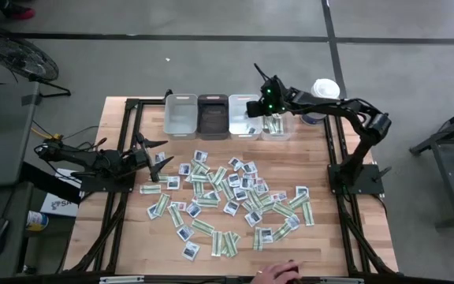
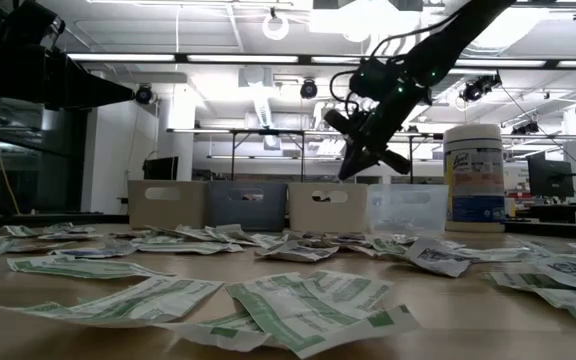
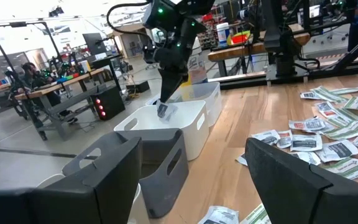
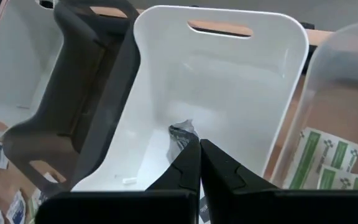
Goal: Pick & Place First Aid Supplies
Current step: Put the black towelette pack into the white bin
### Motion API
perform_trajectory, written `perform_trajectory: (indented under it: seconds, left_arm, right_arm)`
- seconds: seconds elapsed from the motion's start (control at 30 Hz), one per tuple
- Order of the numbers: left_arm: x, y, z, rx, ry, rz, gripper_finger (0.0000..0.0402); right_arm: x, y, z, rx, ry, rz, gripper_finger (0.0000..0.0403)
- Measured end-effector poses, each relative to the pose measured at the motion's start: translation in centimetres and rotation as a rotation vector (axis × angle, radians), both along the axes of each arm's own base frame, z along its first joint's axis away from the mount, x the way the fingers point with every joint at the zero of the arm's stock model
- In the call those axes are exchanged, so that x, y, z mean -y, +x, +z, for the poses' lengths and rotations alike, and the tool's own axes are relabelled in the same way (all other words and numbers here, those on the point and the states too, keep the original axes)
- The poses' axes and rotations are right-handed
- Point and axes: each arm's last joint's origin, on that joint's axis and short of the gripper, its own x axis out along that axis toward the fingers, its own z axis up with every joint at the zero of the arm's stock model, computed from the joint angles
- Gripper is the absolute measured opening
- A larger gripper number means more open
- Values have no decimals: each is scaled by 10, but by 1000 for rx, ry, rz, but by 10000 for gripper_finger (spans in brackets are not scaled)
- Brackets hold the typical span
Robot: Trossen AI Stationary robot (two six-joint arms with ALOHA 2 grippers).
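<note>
Several first aid supplies (image 1: 227, 197), small green-and-white strips and squarish white packets, lie flat and scattered over the wooden table. My right gripper (image 4: 199, 144) hangs over the white bin (image 4: 253, 74) in the back row, shut on one small white packet with dark marks (image 4: 180, 134). From the left wrist view the same packet (image 3: 165, 111) shows just above that bin's opening. My left gripper (image 1: 158, 160) waits open at the table's left side, level, with nothing between its fingers. My right gripper pinches the packet's near edge (image 4: 184, 142) between its two fingertips. The fingers slant down from the table's right and near side. The packet sticks out past the fingertips, lifted clear, over the inside of the white bin.
Four bins stand in a row at the back: light grey (image 1: 181, 114), dark (image 1: 213, 114), white (image 1: 244, 118), and clear (image 1: 277, 125) with green-and-white strips inside. A white canister (image 2: 473, 175) stands at the back right. A person's hand (image 1: 278, 272) rests at the near edge.
</note>
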Motion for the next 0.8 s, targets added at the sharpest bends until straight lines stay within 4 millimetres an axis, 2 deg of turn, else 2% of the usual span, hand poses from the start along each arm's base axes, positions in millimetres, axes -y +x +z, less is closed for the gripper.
perform_trajectory:
  seconds: [0.2, 0.5, 0.63, 0.8]
  left_arm:
    - [0, 0, 0, 0, 0, 0, 280]
    - [0, 0, 0, 0, 0, 0, 280]
    - [0, 0, 0, 0, 0, 0, 280]
    - [0, 0, 0, 0, 0, 0, 280]
  right_arm:
    - [-1, 0, -1, -6, 10, 31, 11]
    - [-8, 0, -1, -14, 52, 69, 90]
    - [-25, 1, 15, -8, 31, 131, 118]
    - [-61, -1, 35, -48, 45, 238, 133]
